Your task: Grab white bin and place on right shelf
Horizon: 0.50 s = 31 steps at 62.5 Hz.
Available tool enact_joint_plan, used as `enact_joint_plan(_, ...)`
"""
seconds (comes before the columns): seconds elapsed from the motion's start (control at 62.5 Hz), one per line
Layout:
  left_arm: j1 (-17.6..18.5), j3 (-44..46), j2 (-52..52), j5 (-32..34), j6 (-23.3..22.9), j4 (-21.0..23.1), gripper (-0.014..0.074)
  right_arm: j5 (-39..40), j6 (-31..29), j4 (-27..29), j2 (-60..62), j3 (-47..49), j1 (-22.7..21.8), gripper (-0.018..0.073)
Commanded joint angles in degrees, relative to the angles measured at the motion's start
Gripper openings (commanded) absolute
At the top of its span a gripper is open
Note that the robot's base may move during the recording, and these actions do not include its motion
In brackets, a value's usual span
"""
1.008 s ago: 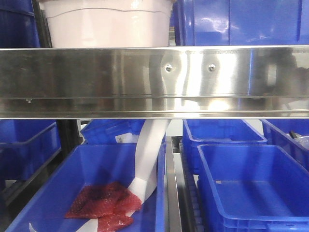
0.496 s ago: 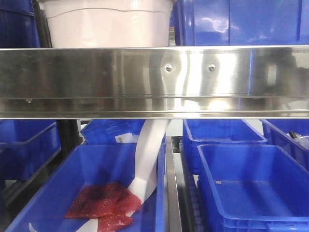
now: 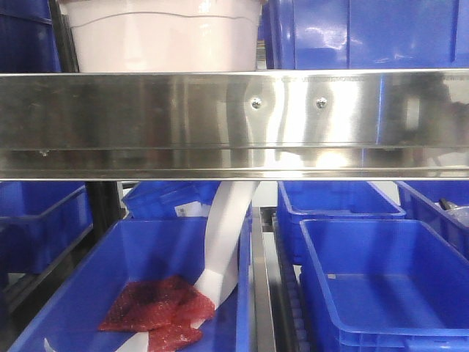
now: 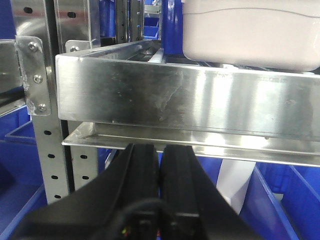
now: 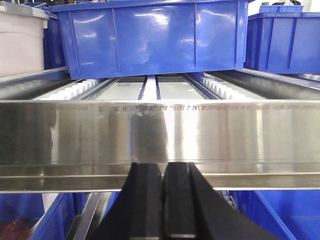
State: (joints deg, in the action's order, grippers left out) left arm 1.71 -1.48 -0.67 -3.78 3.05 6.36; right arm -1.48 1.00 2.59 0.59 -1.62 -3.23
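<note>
Here the white bin point(image 3: 163, 37) sits on the upper tier at the left, just behind the broad mirror-like front rail of the right shelf point(image 3: 234, 121), whose two small screws show near the middle. To its right on the same tier stands a blue crate point(image 3: 366, 33), close beside it. Below the rail, open blue crates fill the lower level; the near left crate point(image 3: 88, 293) holds a red crinkled bag point(image 3: 157, 312) and a white strip point(image 3: 223, 242) that leans up toward the rail.

In the left wrist view, the left gripper point(image 4: 161, 165) hangs just below and in front of the rail, its black fingers pressed together and holding nothing. The bin is above and to the right.

In the right wrist view, the right gripper point(image 5: 162, 175) is likewise closed and empty, low before the rail.
</note>
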Motion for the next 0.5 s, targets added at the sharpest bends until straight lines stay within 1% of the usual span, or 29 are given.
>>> enact_joint_plan(0.0, 0.3, -1.4, -0.5, 5.3, -0.4, 0.0, -0.0117, 4.9, 0.0, -0.8, 0.4, 0.2, -0.3, 0.0069)
enact_joint_plan(0.48, 0.3, -1.4, -0.5, 5.3, -0.4, 0.0, -0.0117, 4.9, 0.0, -0.8, 0.4, 0.2, -0.3, 0.0069)
